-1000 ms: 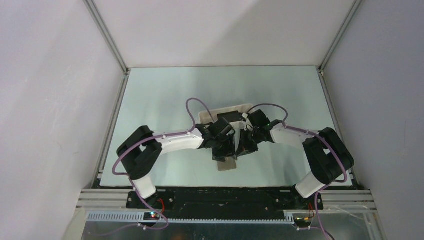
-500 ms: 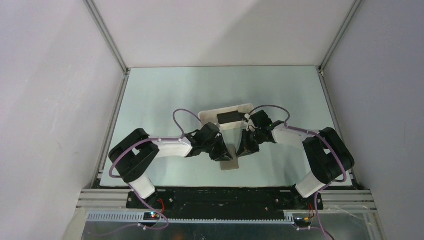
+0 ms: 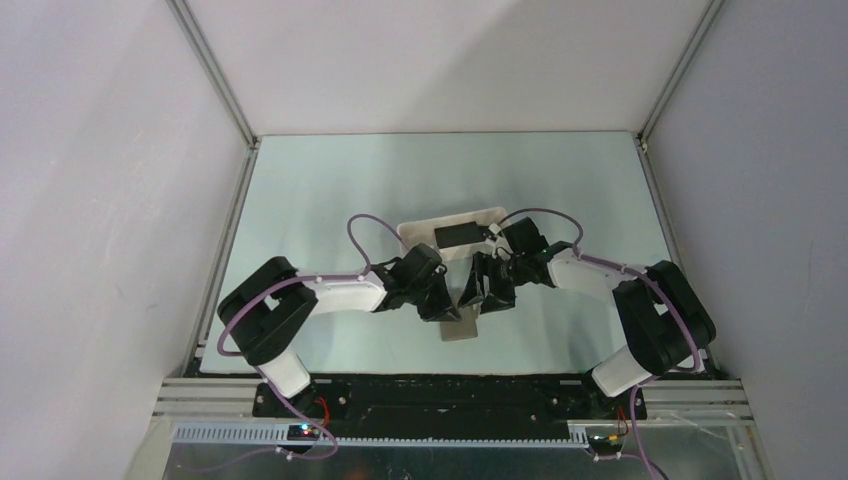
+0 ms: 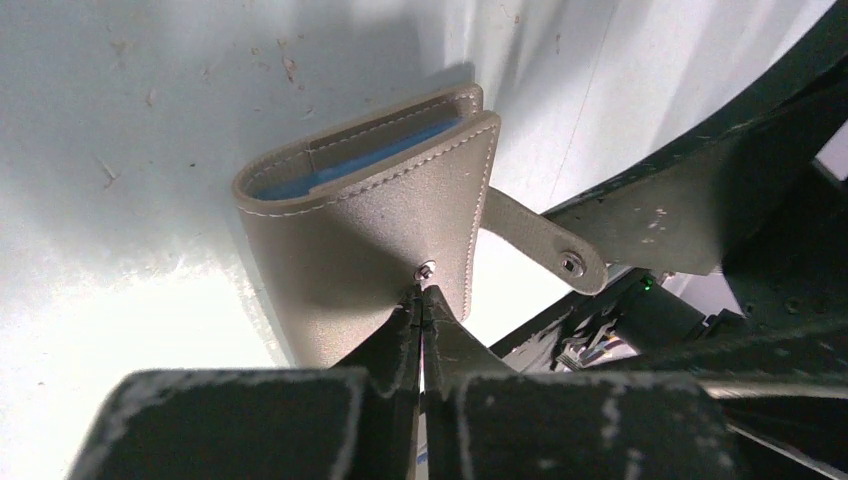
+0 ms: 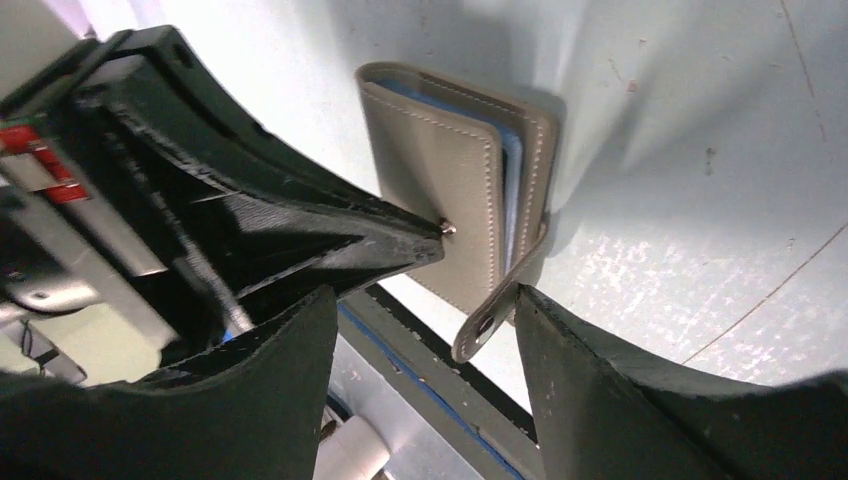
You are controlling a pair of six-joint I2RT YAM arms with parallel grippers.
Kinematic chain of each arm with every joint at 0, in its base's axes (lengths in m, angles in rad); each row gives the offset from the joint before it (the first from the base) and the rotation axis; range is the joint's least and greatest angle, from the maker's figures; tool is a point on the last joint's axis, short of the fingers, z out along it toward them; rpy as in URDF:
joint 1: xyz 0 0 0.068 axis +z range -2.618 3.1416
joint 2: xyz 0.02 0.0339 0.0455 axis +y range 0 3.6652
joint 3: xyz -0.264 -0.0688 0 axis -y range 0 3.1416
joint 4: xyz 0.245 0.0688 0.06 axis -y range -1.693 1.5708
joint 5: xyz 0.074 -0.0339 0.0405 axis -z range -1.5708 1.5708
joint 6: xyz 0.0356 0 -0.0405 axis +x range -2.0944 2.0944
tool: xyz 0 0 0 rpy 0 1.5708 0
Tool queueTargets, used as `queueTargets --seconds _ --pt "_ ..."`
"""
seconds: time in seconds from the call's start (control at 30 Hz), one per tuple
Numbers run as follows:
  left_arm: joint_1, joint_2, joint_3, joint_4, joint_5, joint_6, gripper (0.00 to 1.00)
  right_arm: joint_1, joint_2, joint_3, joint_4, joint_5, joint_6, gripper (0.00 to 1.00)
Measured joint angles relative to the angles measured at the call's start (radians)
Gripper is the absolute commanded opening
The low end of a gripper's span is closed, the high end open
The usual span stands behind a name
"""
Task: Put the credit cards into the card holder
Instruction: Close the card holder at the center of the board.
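The grey-brown card holder lies on the table near the front edge, between my two grippers. Its cover stands slightly ajar, showing the blue inside. My left gripper is shut, with nothing between the jaws. Its tips press on the holder's face at the snap stud. My right gripper is open, and the loose strap tab hangs between its fingers, close to the right one. One black credit card lies in the white tray behind the grippers.
The white tray sits just behind both wrists at mid-table. The table's front rail runs close below the card holder. Purple cables loop above both arms. Grey walls enclose the table on three sides.
My left gripper has closed and shifted left and nearer, its tips coming down onto the card holder's face. My right gripper has gone from shut to open around the strap tab.
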Motion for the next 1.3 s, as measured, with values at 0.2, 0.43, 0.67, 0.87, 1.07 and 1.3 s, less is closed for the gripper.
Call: queueTargets --seconds 0.2,0.43,0.67,0.87,1.07,1.3 --pt "0.000 -0.001 0.012 -0.019 0.004 0.027 0.37 -0.016 -0.019 0.000 0.021 -0.036 0.016 0.68" --pt "0.027 -0.062 -0.003 -0.018 0.035 0.046 0.44 -0.025 -0.019 0.000 0.037 -0.064 0.033 0.67" --pt "0.079 -0.132 -0.095 -0.007 0.045 0.051 0.20 -0.033 -0.019 -0.005 0.053 -0.089 0.040 0.64" --pt "0.086 -0.109 -0.098 -0.005 0.047 0.060 0.10 -0.037 -0.019 -0.014 0.064 -0.098 0.045 0.62" --pt "0.077 -0.050 -0.043 -0.040 0.053 0.073 0.06 -0.037 -0.019 -0.017 0.071 -0.104 0.049 0.62" --pt "0.040 0.006 0.029 -0.083 0.034 0.077 0.00 -0.035 -0.019 -0.019 0.077 -0.104 0.048 0.53"
